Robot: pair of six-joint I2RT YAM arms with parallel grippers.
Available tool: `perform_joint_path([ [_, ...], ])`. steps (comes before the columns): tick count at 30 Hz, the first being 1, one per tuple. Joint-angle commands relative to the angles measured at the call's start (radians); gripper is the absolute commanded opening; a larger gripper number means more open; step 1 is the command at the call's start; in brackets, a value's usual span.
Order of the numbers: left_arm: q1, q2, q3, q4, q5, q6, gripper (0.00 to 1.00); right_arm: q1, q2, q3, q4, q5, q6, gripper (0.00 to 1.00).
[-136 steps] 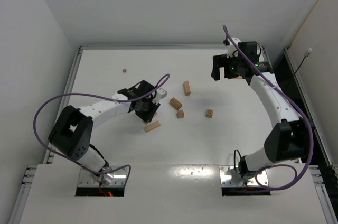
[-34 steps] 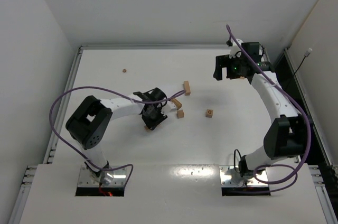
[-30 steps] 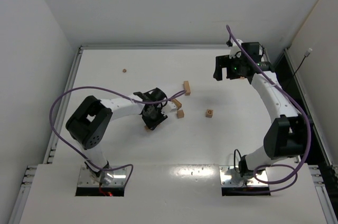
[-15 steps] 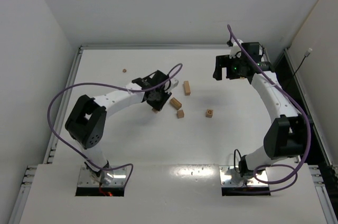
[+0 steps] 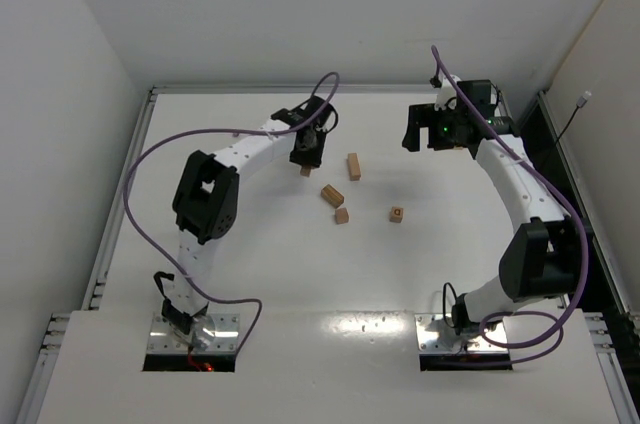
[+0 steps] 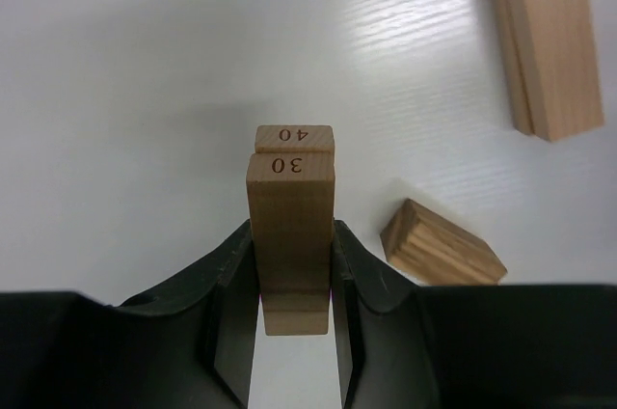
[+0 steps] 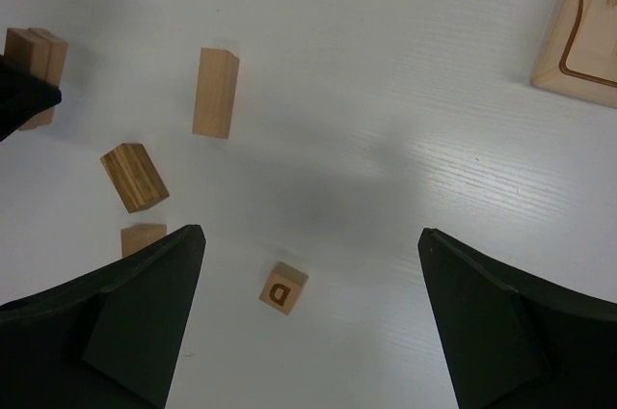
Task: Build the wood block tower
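Two light-tan oblong wooden bars (image 6: 291,202), stamped 30 and 40, are clamped in the left gripper (image 6: 292,245) at the white table's (image 5: 250,264) far middle, with four loose wooden blocks (image 5: 332,195) nearby. The left arm (image 5: 250,151) is extended far forward. The right gripper (image 7: 310,235) hangs raised, spread wide and empty.

Six wooden blocks (image 5: 353,166), one tray (image 7: 586,35)

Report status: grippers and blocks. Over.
Left gripper shut on two bars. Right gripper open, empty. No tower yet: long bar, angled block, small block, lettered cube lie loose. Tray far right, out of the way.
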Motion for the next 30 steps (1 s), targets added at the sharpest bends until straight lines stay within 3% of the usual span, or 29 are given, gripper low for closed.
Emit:
perform_joint_path([
  [1, 0.028, 0.041, 0.084, -0.045, 0.036, -0.081, 0.00, -0.004, -0.013, 0.015, 0.026, -0.022, 0.010, 0.90],
  [30, 0.037, 0.272, 0.305, 0.032, 0.210, -0.174, 0.00, -0.004, -0.004, -0.003, 0.026, -0.013, 0.037, 0.90],
])
